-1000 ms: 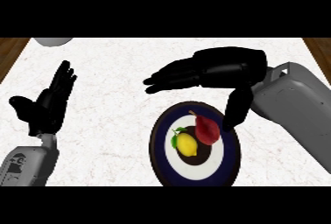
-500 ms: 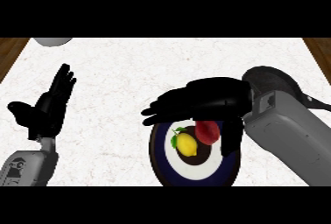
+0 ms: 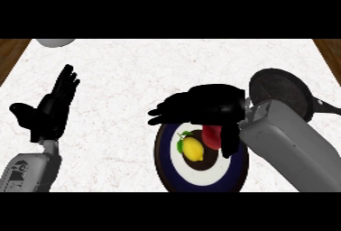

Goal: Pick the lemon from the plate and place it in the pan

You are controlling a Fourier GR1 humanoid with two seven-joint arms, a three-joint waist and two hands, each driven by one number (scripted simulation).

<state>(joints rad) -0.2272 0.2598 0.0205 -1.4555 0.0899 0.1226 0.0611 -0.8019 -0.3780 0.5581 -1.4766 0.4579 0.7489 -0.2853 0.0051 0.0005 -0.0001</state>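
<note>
My right hand (image 3: 200, 108): hovering spread over plate's 12 o'clock rim.
Yellow oval lemon (image 3: 192, 148): lying on dark-blue-rimmed round plate (image 3: 164, 158).
My left hand (image 3: 50, 110): resting, fingers straight.
Black round pan (image 3: 283, 92): sitting at plate's 1 o'clock.

The tabletop (image 3: 166, 76) is white and faintly marbled, with brown wood showing past its left and right edges. A plate (image 3: 172, 169) with a dark blue rim and a white ring stands on it near the lower middle, and a black pan (image 3: 283, 92) sits at the right, up and to the right of the plate. A pale round thing (image 3: 57, 42) lies cut off at the far edge, toward the left.
</note>
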